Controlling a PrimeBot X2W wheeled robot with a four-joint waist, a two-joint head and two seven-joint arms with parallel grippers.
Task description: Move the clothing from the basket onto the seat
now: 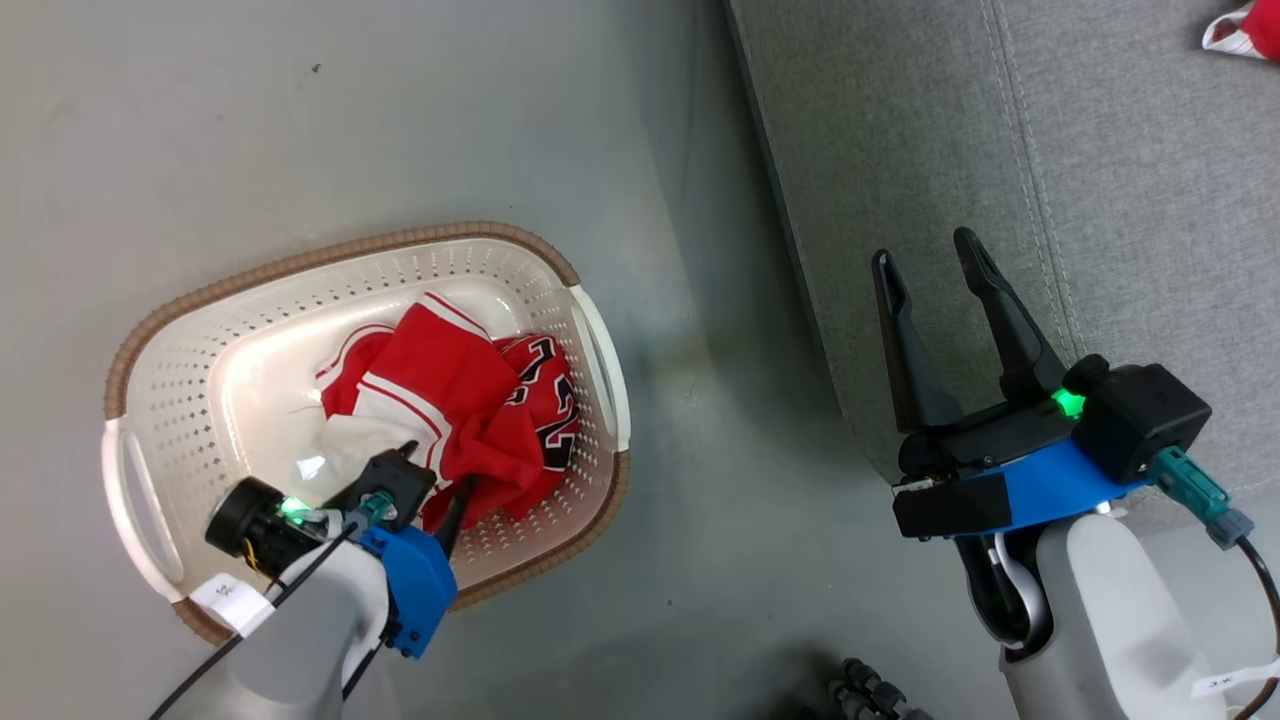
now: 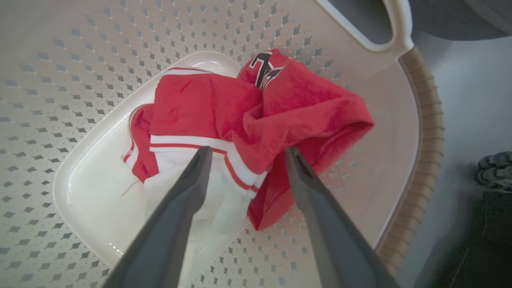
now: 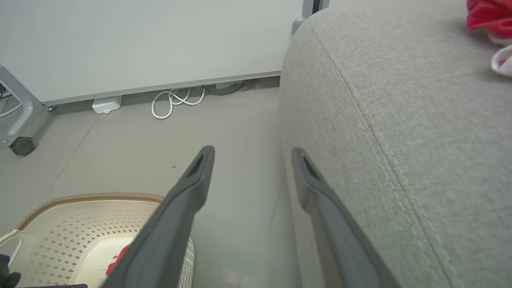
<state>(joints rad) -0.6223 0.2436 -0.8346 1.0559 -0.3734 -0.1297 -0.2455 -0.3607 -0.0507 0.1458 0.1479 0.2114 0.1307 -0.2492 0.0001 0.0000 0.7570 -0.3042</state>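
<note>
Crumpled red, white-striped clothing (image 1: pixel 450 400) lies in the basket (image 1: pixel 330 262); left gripper (image 2: pixel 248 152) and right gripper (image 1: pixel 925 250) both spread, empty.

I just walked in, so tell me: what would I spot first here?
The bright red clothing bunched in the cream basket on the floor jumps out first, with the open left claw pointing down at it. Next comes the big grey sofa on the right, where the right claw hovers open and another red piece lies at the head view's top right.
</note>
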